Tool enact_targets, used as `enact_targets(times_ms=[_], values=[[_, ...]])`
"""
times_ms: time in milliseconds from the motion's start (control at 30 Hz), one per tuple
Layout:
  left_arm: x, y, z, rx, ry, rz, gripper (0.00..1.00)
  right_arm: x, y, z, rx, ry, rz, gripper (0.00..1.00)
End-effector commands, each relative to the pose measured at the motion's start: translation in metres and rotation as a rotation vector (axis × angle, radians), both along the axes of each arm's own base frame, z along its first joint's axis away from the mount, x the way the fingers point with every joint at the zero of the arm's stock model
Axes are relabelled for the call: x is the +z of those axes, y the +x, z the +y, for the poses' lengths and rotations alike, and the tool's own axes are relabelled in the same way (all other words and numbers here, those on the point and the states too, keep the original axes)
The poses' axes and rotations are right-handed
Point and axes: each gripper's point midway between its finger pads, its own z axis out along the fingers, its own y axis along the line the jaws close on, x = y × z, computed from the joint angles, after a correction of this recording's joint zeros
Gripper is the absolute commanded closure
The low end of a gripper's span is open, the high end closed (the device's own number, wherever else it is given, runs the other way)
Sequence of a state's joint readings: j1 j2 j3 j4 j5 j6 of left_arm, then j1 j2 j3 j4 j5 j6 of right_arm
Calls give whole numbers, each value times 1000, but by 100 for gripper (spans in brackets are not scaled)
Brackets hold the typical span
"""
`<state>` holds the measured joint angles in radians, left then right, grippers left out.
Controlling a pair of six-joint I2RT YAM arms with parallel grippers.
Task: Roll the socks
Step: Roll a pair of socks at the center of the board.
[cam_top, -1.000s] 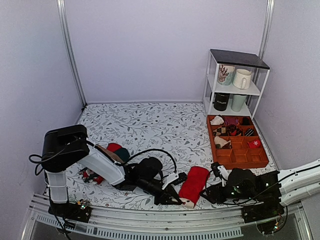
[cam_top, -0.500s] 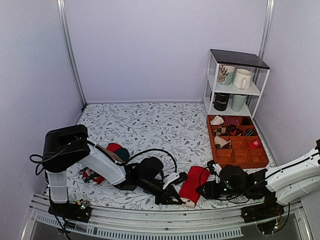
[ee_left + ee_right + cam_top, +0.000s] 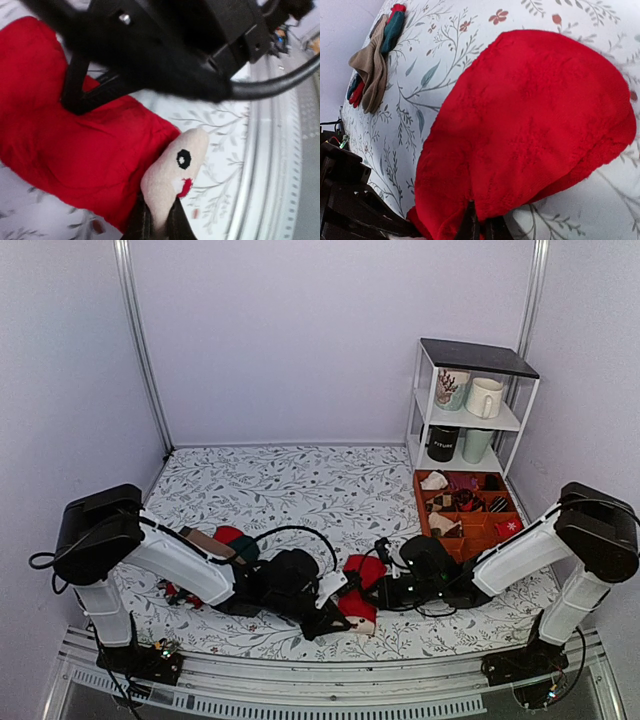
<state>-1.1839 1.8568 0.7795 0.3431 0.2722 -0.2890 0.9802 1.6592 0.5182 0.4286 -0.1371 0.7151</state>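
The red socks (image 3: 362,585) lie stretched out near the table's front, with the pale beige end (image 3: 360,621) toward the near edge. My left gripper (image 3: 335,612) is shut on that beige end (image 3: 172,167), which bears a black eye and a red mark. The red body (image 3: 65,130) spreads to its left. My right gripper (image 3: 383,590) is shut on the side of the red body near its middle. Both grippers sit close together, the right arm's black body just above the left wrist view's socks.
A tan-brown sock (image 3: 205,542) and a dark green sock with a red tip (image 3: 238,543) lie behind my left arm, also in the right wrist view (image 3: 377,65). An orange compartment tray (image 3: 503,558) and a white shelf with mugs (image 3: 470,405) stand at the right.
My right arm moved a short way left and took hold of the socks' side near the middle. The socks now lie a little farther left and back. My left arm shifted slightly toward the table's far side.
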Motion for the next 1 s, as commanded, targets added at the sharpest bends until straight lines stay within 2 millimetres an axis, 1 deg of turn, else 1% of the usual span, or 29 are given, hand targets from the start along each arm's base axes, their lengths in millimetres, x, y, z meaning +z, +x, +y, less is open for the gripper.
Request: enact_targets(times_ms=[0, 33, 100, 200, 300, 367, 400, 433, 467, 500, 600, 667, 700, 733, 833, 900, 967], values=[[-63, 29, 77, 181, 391, -61, 100, 8, 24, 19, 69, 29, -51, 97], [-63, 33, 75, 182, 402, -77, 100, 2, 28, 22, 80, 21, -46, 97], [-67, 38, 75, 179, 428, -93, 100, -1, 37, 29, 105, 29, -42, 96], [-70, 38, 74, 157, 449, -104, 100, -10, 52, 31, 120, 28, -31, 96], [-66, 42, 73, 146, 449, -124, 100, -11, 63, 31, 127, 23, -36, 95], [-67, 47, 75, 145, 451, -109, 100, -7, 63, 30, 144, 15, -57, 89], [-67, 49, 75, 146, 442, -90, 100, -4, 62, 29, 152, 11, -67, 83], [-69, 50, 76, 146, 431, -66, 100, -2, 61, 27, 161, 3, -79, 79], [-72, 50, 79, 150, 420, -30, 100, 5, 60, 25, 166, 2, -97, 75], [-75, 50, 82, 152, 412, 2, 100, 8, 58, 22, 177, -6, -115, 73], [-80, 48, 89, 157, 398, 63, 100, 29, 52, 13, 223, -12, -210, 68], [-94, 43, 97, 154, 430, 103, 100, 46, 49, 6, 248, -11, -298, 67], [-96, 41, 98, 153, 435, 115, 100, 55, 47, 3, 266, -8, -345, 66], [-98, 40, 99, 151, 439, 126, 100, 60, 40, 1, 296, 7, -381, 65], [-100, 37, 101, 144, 446, 149, 100, 80, 17, 3, 458, 72, -513, 63], [-100, 35, 102, 138, 446, 160, 100, 85, 3, 5, 560, 101, -595, 62], [-100, 33, 102, 136, 445, 167, 100, 84, -3, 6, 625, 98, -665, 61]])
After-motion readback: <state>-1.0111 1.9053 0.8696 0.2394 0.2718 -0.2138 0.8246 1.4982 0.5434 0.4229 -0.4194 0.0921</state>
